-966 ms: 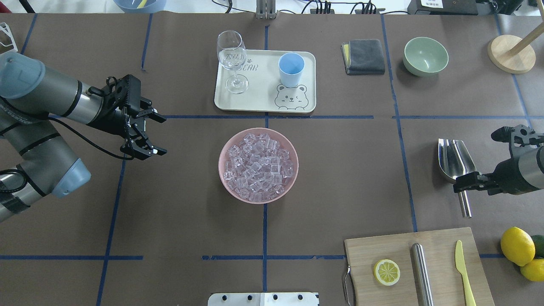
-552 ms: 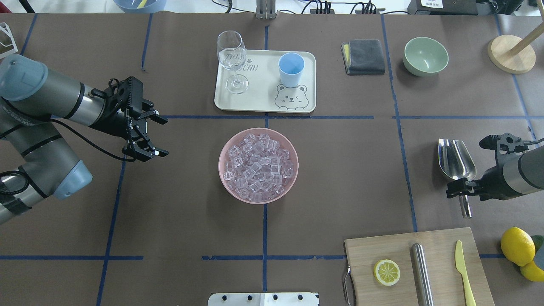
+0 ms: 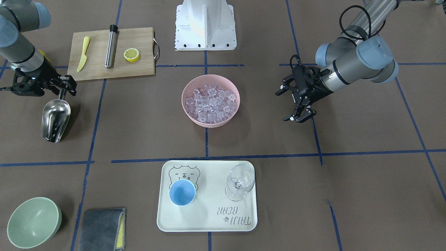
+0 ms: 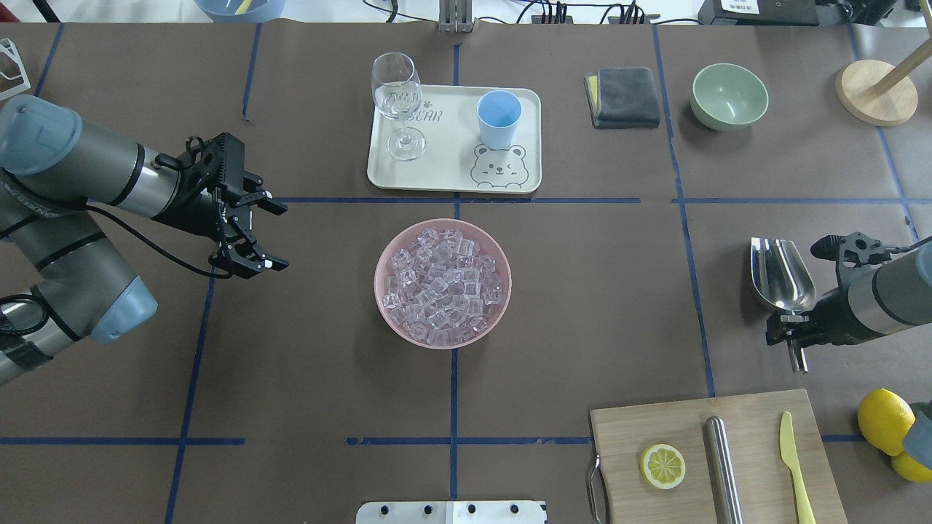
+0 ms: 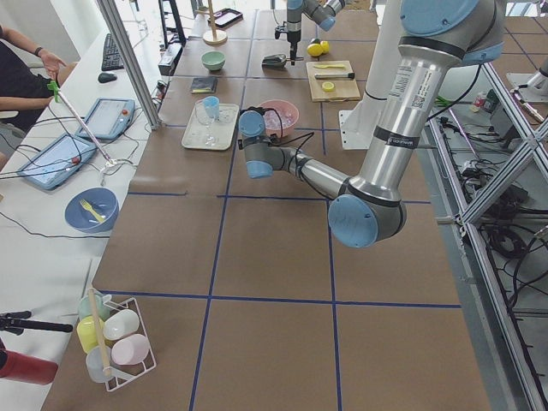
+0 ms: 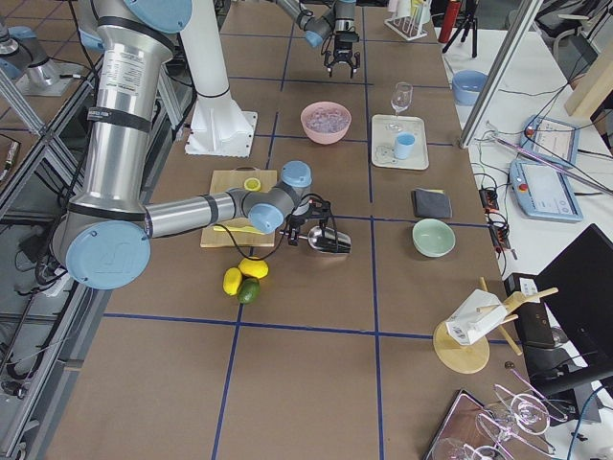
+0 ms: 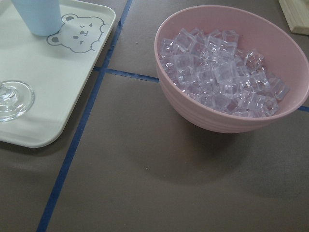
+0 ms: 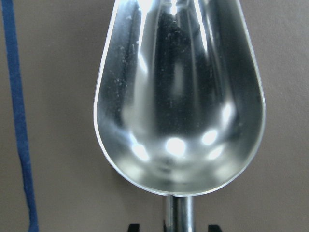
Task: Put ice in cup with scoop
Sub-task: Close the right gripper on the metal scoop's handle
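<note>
The steel scoop [image 4: 780, 273] lies on the table at the right, trough pointing away from me. It fills the right wrist view [image 8: 178, 96]. My right gripper [image 4: 792, 335] is down at its thin handle, open, with a finger on each side and small gaps to the handle [image 8: 174, 227]. The ice [image 4: 443, 284] is piled in a pink bowl [image 4: 376, 280] at the table's middle. The light-blue cup [image 4: 499, 116] stands upright and empty on a white tray [image 4: 451, 167] behind the bowl. My left gripper [image 4: 262, 233] hovers open and empty to the left of the bowl.
A wine glass [image 4: 397, 94] shares the tray with the cup. A cutting board [image 4: 655, 422] with a lemon half, steel cylinder [image 4: 723, 466] and yellow knife lies in front of the scoop. Lemons [image 4: 885, 421], a green bowl [image 4: 729, 94] and a grey cloth [image 4: 625, 96] are on the right.
My right gripper has come down lower over the scoop's handle. The left arm has barely shifted. The scoop has not moved.
</note>
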`<action>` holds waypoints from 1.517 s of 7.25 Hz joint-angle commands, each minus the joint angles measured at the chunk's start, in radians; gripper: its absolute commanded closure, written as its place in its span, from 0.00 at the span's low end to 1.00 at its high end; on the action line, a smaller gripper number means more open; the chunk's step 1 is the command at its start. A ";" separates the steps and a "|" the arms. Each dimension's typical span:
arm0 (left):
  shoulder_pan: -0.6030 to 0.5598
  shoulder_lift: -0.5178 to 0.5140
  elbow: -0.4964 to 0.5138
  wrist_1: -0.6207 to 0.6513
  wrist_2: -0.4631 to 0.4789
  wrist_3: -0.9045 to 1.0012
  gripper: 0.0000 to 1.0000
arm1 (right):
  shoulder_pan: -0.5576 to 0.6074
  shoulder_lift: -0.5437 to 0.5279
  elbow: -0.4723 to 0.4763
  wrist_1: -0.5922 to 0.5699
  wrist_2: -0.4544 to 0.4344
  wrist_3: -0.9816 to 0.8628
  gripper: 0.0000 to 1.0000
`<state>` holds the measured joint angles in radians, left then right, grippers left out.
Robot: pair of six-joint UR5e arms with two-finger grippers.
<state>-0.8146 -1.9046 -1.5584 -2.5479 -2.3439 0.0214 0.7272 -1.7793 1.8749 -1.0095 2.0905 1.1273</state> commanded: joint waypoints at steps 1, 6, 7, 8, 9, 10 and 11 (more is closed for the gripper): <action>0.000 0.001 0.003 0.000 0.000 0.000 0.00 | 0.004 -0.006 0.015 0.000 0.009 -0.001 0.52; 0.002 -0.004 0.001 0.000 0.000 -0.003 0.00 | 0.004 -0.008 0.006 0.000 0.008 -0.001 0.60; 0.002 -0.004 0.000 0.000 0.000 -0.003 0.00 | 0.005 -0.011 0.004 0.000 0.005 -0.001 0.83; 0.002 -0.004 -0.003 0.000 0.000 -0.003 0.00 | 0.006 -0.012 0.007 0.000 0.005 -0.007 1.00; 0.002 -0.002 -0.003 0.000 0.000 -0.003 0.00 | 0.008 -0.011 0.010 0.000 0.008 -0.007 1.00; 0.002 -0.001 -0.005 0.000 0.000 -0.004 0.00 | 0.044 -0.006 0.021 0.011 0.010 -0.011 1.00; 0.002 -0.001 -0.006 0.000 0.000 -0.004 0.00 | 0.093 0.006 0.094 0.003 0.003 -0.004 1.00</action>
<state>-0.8130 -1.9060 -1.5630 -2.5479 -2.3439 0.0174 0.7706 -1.7845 1.9083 -1.0037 2.0979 1.1193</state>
